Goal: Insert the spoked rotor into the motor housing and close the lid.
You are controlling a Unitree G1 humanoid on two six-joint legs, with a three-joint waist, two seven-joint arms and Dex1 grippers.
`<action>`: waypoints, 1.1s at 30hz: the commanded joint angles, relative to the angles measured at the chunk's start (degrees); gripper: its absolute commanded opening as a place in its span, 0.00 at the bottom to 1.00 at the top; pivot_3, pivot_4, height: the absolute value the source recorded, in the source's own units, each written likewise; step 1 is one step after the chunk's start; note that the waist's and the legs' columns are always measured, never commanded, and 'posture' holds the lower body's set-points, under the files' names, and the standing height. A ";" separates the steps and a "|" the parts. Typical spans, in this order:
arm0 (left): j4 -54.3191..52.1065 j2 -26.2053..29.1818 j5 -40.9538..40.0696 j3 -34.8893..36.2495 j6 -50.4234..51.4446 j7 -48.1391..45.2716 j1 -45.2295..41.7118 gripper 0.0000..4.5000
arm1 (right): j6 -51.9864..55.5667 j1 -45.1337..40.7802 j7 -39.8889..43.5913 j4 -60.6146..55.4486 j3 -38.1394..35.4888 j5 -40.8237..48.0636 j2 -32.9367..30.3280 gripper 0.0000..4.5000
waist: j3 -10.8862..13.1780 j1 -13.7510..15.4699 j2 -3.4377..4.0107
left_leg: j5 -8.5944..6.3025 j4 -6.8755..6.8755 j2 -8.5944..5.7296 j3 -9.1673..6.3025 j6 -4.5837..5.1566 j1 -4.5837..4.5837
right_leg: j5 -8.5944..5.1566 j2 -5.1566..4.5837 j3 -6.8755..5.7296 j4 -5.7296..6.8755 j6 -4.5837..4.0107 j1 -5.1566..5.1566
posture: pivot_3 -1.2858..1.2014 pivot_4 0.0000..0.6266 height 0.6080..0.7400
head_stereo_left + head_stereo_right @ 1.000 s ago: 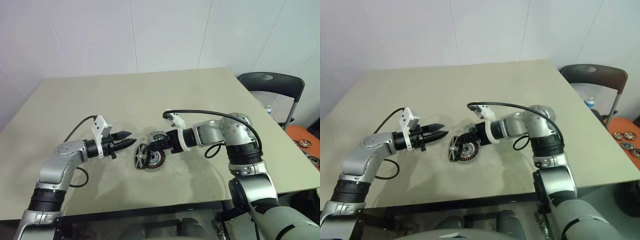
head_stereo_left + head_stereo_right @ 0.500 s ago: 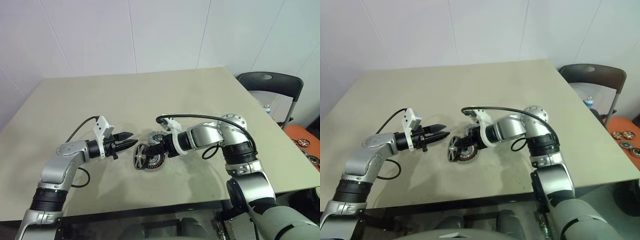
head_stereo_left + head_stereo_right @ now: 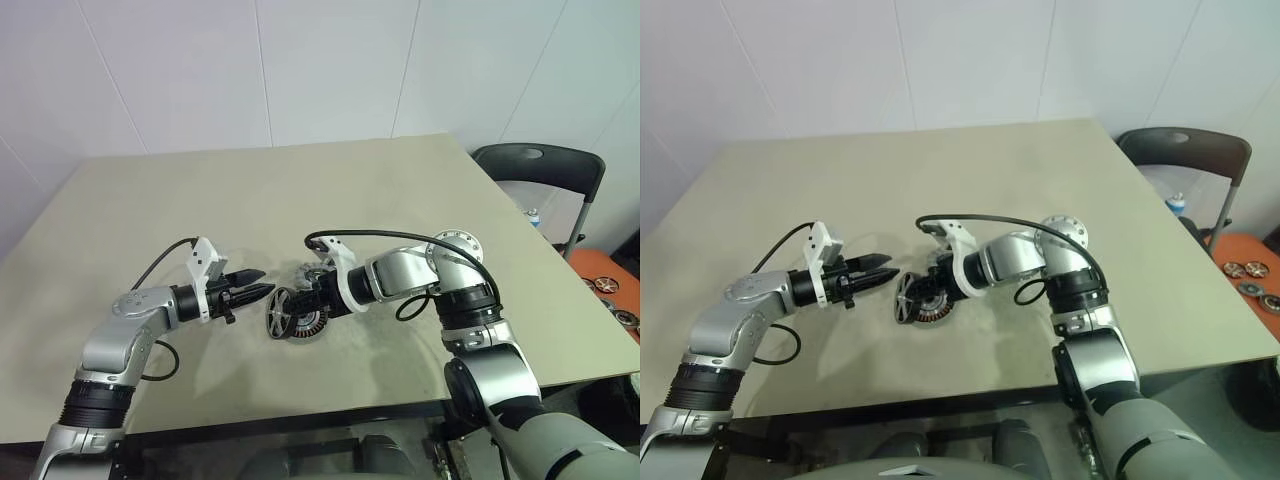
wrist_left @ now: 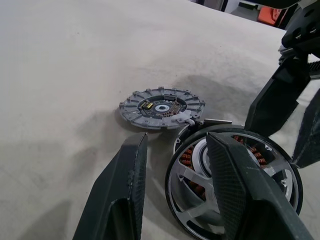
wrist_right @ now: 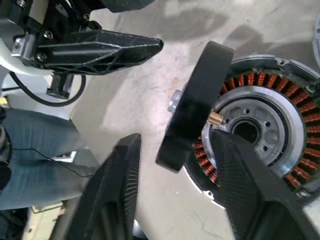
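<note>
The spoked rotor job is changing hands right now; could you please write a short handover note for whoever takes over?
Left gripper: open, empty, pointing at the rotor from beside it.
Right gripper: open, one finger on either side of the rotor's rim; no firm grip visible.
Rotor: up on edge, tilted, leaning on the housing, not seated.
Housing: flat on the table, copper windings exposed.
Lid: flat on the table beside the housing.
Done: nothing seated yet.
Left: lay the rotor into the housing, then fit the lid.
</note>
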 commanded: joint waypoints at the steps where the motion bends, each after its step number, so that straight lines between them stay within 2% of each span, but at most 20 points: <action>1: -1.15 0.22 -0.36 0.90 -0.56 -0.06 -1.18 0.44 | 0.34 -1.04 0.32 -0.16 -2.38 -1.04 0.44 0.26 | 0.00 0.03 0.00 | 0.00 0.00 0.00 0.00 0.00 0.00 | 0.00 0.00 0.00 0.00 0.00 0.00 | 0.52 0.00 1.00; 3: -1.08 0.26 -0.35 0.93 -0.57 -0.07 -1.15 0.44 | 0.34 -0.91 0.74 -0.13 -2.48 -1.52 0.11 0.10 | 0.00 0.02 0.01 | 0.00 0.00 0.00 0.00 0.00 0.00 | 0.00 0.00 0.00 0.00 0.00 0.00 | 0.52 0.00 1.00; 4: -1.00 0.25 -0.32 0.91 -0.63 -0.10 -1.15 0.44 | 0.34 -0.83 0.89 -0.16 -2.47 -1.65 -0.11 0.07 | 0.00 0.04 0.00 | 0.00 0.00 0.00 0.00 0.00 0.00 | 0.00 0.00 0.00 0.00 0.00 0.00 | 0.52 0.00 1.00; 10: -0.28 0.00 -0.13 0.84 -0.89 -0.02 -1.75 0.44 | 0.34 -0.29 1.80 0.37 -3.37 -4.44 -1.21 0.07 | -0.01 0.23 0.01 | 0.00 0.08 -0.01 0.00 0.00 0.02 | 0.00 0.00 0.00 0.07 0.00 0.04 | 0.52 0.00 1.00; 14: -0.09 -0.20 -0.07 0.63 -0.98 -0.05 -2.11 0.44 | 0.15 0.72 4.47 1.77 -6.89 -4.73 -1.70 0.07 | -0.01 0.36 0.00 | 0.01 0.11 -0.03 -0.01 0.00 0.04 | 0.01 0.00 0.00 0.09 0.01 0.08 | 0.52 0.00 1.00; 19: 0.57 0.01 -0.08 0.71 -1.04 -0.41 -2.84 0.44 | -1.25 2.97 7.38 2.61 -12.53 0.13 0.46 0.07 | 0.00 0.19 0.01 | 0.01 0.10 -0.04 0.00 0.01 0.05 | 0.02 -0.01 0.00 0.08 0.02 0.09 | 0.52 0.00 1.00; 22: 1.07 0.32 -0.07 0.76 -1.12 -0.88 -3.30 0.44 | -1.83 4.35 9.79 2.90 -14.32 8.74 2.01 0.07 | 0.00 -0.03 0.02 | 0.01 0.05 -0.01 -0.01 0.00 0.05 | 0.02 0.00 0.00 0.08 0.02 0.05 | 0.52 0.00 1.00; 28: 1.51 0.59 0.19 0.78 -1.25 -1.36 -3.83 0.44 | -5.91 6.40 8.73 2.03 -11.17 20.59 0.47 0.07 | 0.01 -0.11 0.02 | 0.00 0.01 0.00 0.00 0.01 0.04 | 0.02 0.01 0.01 0.05 0.02 0.03 | 0.52 0.00 1.00; 33: 1.17 0.85 0.27 1.01 -1.15 -1.51 -3.52 0.44 | -9.06 7.71 7.16 2.52 -7.63 23.33 -2.26 0.07 | 0.00 -0.03 0.02 | 0.00 0.02 0.00 0.00 0.01 0.05 | 0.02 0.01 0.01 0.03 0.03 0.05 | 0.52 0.00 1.00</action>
